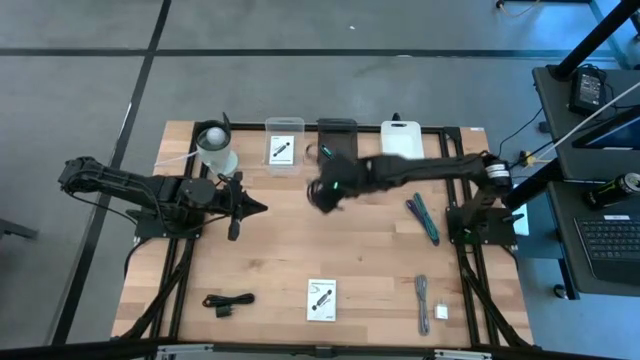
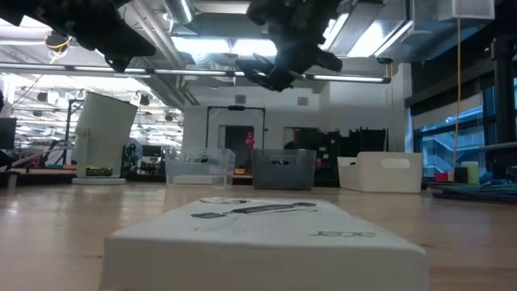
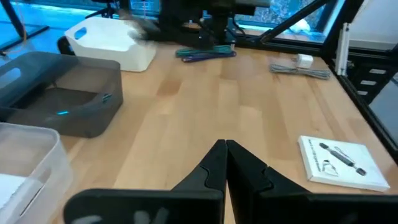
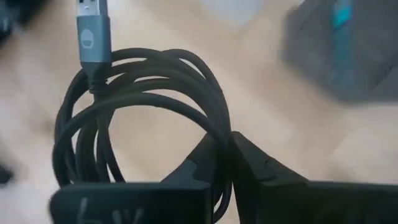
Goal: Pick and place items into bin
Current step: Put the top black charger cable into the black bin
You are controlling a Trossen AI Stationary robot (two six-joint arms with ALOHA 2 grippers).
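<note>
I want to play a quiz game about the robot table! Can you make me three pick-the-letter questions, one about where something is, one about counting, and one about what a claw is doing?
1. Where is the right gripper?
A. near the middle of the table, by the grey bin
B. at the front edge
C. off the table

2. How many bins stand in a row along the far edge?
A. one
B. three
C. five

3. What is the right gripper doing?
A. standing wide open
B. holding a card
C. shut on a black cable

Answers: 1 A, the high view shows it there. 2 B, clear, grey and white. 3 C, its wrist view shows the coil pinched between the fingers.
</note>
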